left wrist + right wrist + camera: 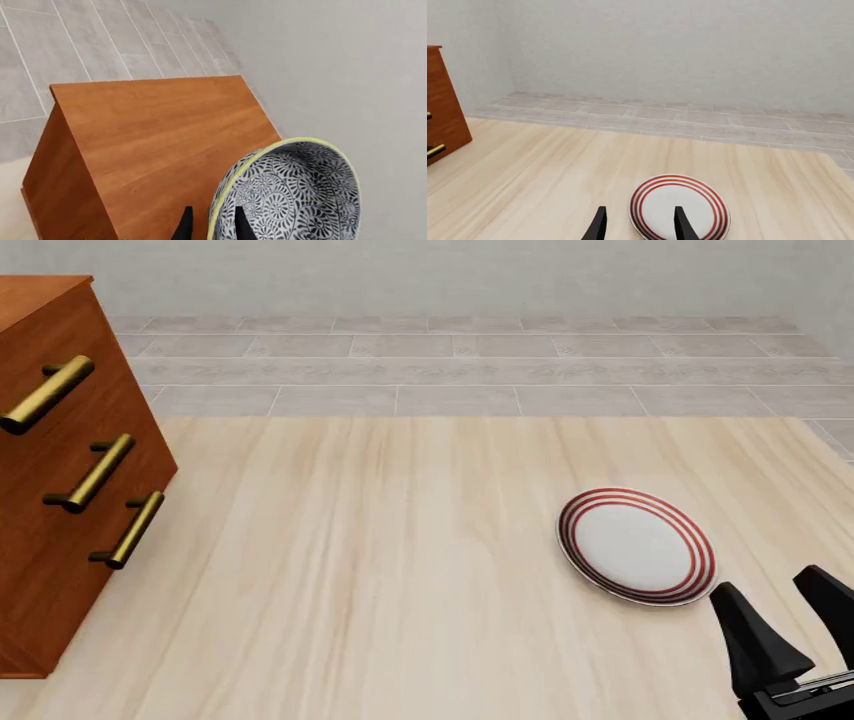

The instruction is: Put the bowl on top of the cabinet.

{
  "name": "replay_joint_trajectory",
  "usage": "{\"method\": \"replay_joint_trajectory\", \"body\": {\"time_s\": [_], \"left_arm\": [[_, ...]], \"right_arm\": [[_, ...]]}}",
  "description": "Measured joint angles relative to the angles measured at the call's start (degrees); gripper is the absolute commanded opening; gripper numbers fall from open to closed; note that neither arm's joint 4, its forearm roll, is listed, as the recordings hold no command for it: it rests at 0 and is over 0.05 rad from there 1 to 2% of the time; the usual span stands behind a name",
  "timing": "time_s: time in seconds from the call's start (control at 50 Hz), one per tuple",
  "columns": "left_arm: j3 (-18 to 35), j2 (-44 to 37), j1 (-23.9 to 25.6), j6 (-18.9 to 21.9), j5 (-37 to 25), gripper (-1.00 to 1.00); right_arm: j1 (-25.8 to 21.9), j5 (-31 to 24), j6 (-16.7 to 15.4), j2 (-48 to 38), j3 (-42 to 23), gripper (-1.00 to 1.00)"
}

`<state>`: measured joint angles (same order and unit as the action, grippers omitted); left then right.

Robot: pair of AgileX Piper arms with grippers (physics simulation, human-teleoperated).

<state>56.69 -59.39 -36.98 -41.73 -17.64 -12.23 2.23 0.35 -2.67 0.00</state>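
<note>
Bowl (293, 192) lifted, rim pinched in left tool (212, 227), tilted above cabinet (167, 150) top; setting down and release left. Right tool (639, 225) open, idle by plate (679, 207).

Your front view looks forward and down from above the near side of the desk (400, 570), taking in the cabinet (67, 470) at far left, the plate (638, 545) to the right and the tiled floor beyond. Your right wrist view sits low and close behind the right end effector (638, 225), facing the far wall, and shares that plate (679, 207) and the cabinet's edge (444, 100). Your left wrist view looks steeply down from close above the cabinet's top (160, 135), with the bowl (290, 195) filling its foreground.
</note>
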Motion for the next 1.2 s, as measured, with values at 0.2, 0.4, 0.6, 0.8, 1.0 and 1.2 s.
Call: {"method": "replay_joint_trajectory", "body": {"time_s": [0.2, 0.4, 0.6, 0.8, 1.0, 1.2], "left_arm": [[-0.6, 1.0, 1.0, -0.6, 1.5, 1.0], [-1.0, 3.1, 2.9, -2.0, 1.7, 1.0], [1.3, 6.2, 5.0, -3.4, 0.7, 1.0], [1.9, 10.1, 7.5, -4.3, 0.8, 1.0], [2.0, 13.8, 10.2, -4.5, -0.7, 1.0], [2.0, 17.7, 12.3, -4.1, -3.6, 1.0]], "right_arm": [[0.0, 0.0, 0.0, 0.0, 0.0, 1.0], [0.0, 0.0, 0.0, 0.0, 0.0, 1.0], [0.0, 0.0, 0.0, 0.0, 0.0, 1.0], [0.0, 0.0, 0.0, 0.0, 0.0, 1.0], [0.0, 0.0, 0.0, 0.0, 0.0, 1.0], [0.0, 0.0, 0.0, 0.0, 0.0, 1.0]]}}
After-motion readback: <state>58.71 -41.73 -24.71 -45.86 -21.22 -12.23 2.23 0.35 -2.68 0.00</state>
